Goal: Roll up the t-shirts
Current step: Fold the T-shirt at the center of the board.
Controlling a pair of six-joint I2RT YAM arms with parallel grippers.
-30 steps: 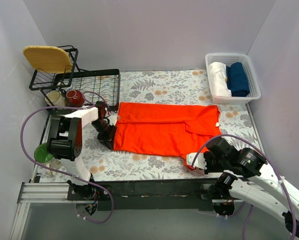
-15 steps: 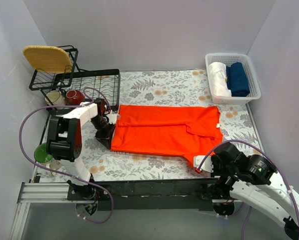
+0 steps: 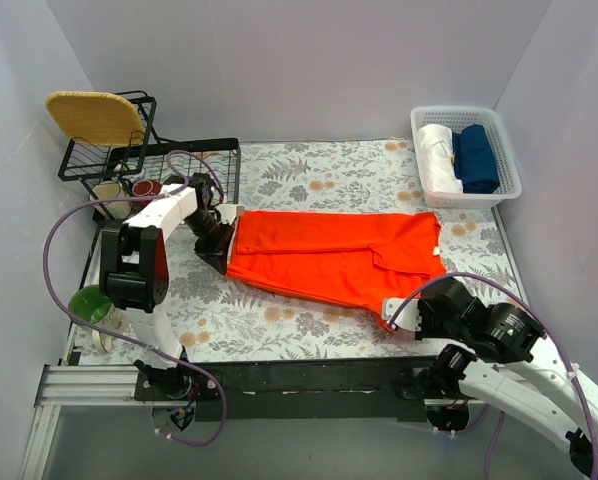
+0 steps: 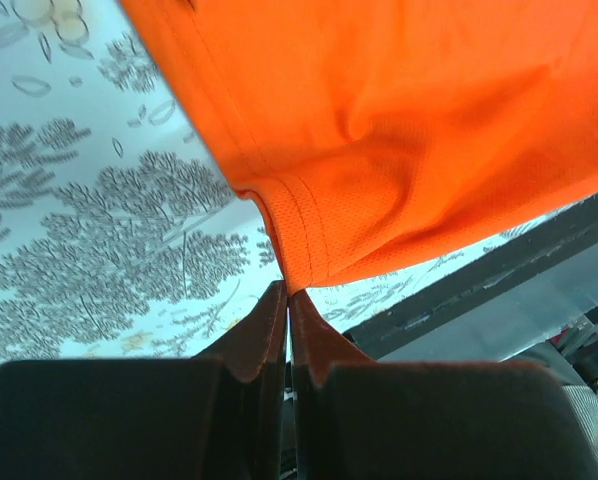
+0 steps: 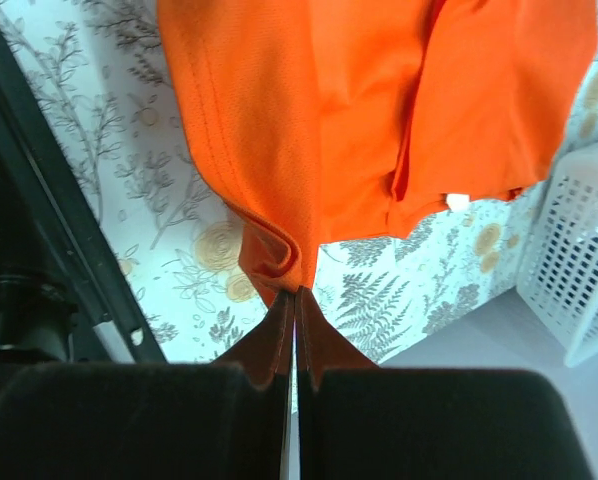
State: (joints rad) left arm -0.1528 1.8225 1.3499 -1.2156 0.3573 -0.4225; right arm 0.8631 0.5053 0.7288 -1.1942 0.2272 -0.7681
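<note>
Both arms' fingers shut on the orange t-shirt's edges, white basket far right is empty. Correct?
Not quite: the basket holds a white roll and a dark blue one, as the top view shows. The rest stands: left fingers and right fingers are shut on the t-shirt.

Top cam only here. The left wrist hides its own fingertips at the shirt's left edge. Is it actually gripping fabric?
Observer: Yes. In the left wrist view the left gripper is shut on a hemmed corner of the t-shirt.
Operator: Right side? The arm covers the near corner for me.
Observer: In the right wrist view the right gripper is shut on the hem, which is doubled into a small fold just above the fingertips.
Operator: How deep is the left bite?
Observer: Shallow. Only the corner's point sits between the jaws, and the stitched hem line starts right above them.
</note>
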